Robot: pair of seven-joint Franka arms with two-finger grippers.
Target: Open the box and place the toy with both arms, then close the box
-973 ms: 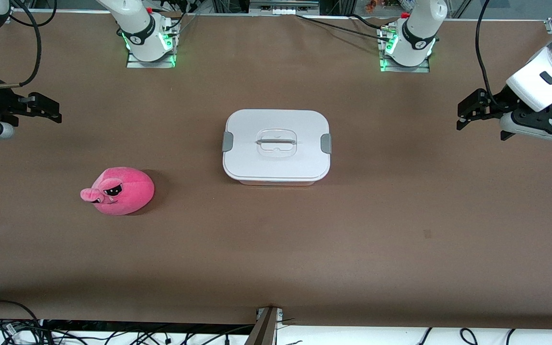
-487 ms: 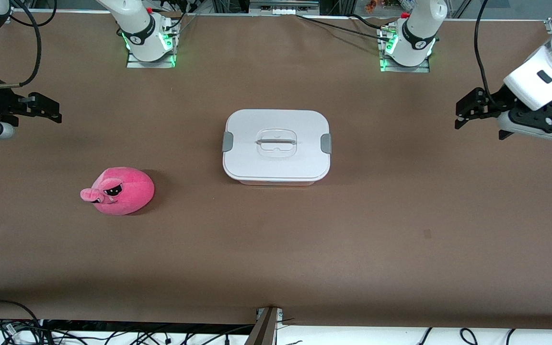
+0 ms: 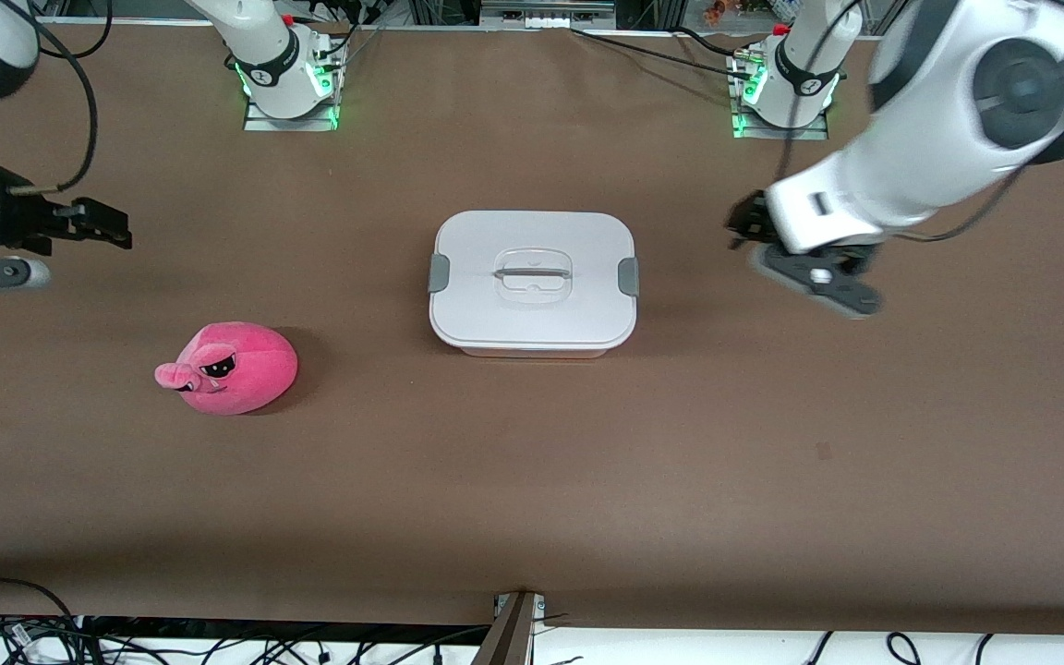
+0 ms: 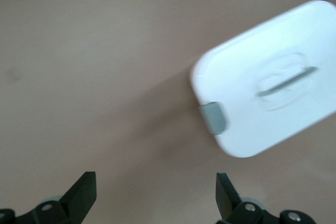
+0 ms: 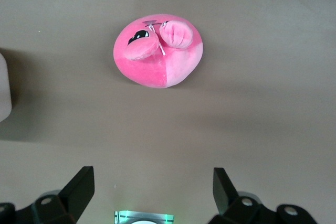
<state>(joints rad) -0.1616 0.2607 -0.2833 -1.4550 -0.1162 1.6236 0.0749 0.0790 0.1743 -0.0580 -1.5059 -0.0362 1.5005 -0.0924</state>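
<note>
The box (image 3: 532, 282) stands mid-table with its white lid on, grey clips (image 3: 628, 277) at both ends and a clear handle (image 3: 533, 273) on top. It also shows in the left wrist view, box (image 4: 268, 82). The pink toy (image 3: 232, 367) lies on the table toward the right arm's end, nearer the front camera than the box. My left gripper (image 3: 743, 223) (image 4: 155, 198) hangs open over bare table beside the box's clip (image 4: 213, 117). Out at the table's right-arm end my right gripper (image 3: 114, 233) (image 5: 152, 187) is open, with the toy (image 5: 157, 51) ahead of it.
The two arm bases (image 3: 290, 92) (image 3: 783, 100) with green lights stand along the table's back edge. Cables and a metal bracket (image 3: 513, 630) line the front edge. A sliver of the box (image 5: 4, 90) shows in the right wrist view.
The left arm has swung quickly from the table's end in toward the box. The right gripper has barely moved. Box and toy have not moved.
</note>
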